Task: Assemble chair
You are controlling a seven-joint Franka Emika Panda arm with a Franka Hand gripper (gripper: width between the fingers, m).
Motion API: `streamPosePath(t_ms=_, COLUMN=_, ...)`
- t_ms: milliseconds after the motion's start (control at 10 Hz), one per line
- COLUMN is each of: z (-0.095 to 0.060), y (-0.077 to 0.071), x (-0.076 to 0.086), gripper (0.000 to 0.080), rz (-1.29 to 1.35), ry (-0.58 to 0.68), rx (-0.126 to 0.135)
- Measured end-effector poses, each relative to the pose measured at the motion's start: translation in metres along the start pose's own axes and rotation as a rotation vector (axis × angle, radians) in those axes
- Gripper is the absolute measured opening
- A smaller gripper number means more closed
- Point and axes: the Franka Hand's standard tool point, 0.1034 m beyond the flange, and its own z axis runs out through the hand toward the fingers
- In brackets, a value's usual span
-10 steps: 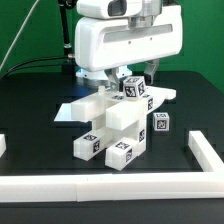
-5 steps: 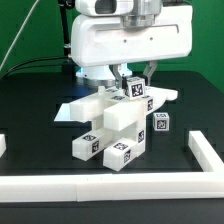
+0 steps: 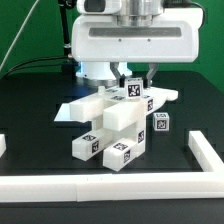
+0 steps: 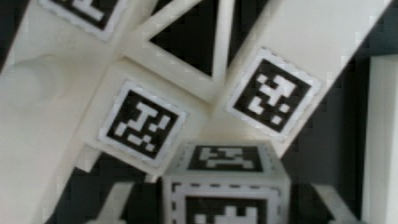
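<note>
The partly joined chair (image 3: 112, 122) stands mid-table, a stack of chunky white blocks and a tilted slab, with tags on the front blocks (image 3: 89, 144). My gripper (image 3: 134, 82) hangs straight over its top. It is shut on a small tagged white block (image 3: 133, 89), a dark finger at each side. In the wrist view that small block (image 4: 222, 190) sits between my fingers (image 4: 121, 198), with my gripper (image 4: 222, 205) centred on it. Behind it lies a broad white chair slab (image 4: 71, 90) with two tags.
Plain white border rails run along the front (image 3: 100, 186) and the exterior view's right (image 3: 206, 152), with a rail end at the left (image 3: 2, 146). A loose tagged block (image 3: 161, 124) stands beside the stack on black tabletop (image 3: 35, 120).
The jaws have closed onto the small tagged block on top of the stack. The gripper body has turned a good way in place. The chair parts have moved very slightly.
</note>
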Motion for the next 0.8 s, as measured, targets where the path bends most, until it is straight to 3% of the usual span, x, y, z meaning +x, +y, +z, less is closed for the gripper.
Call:
streamPosePath(t_ms=600, z=0.0000, y=-0.0016, x=-0.0002, gripper=0.0290, rz=0.382, ry=-0.005, rx=0.013)
streamPosePath(t_ms=800, z=0.0002, y=0.0001, x=0.0013, gripper=0.0290, rz=0.594, ry=-0.019, rx=0.045)
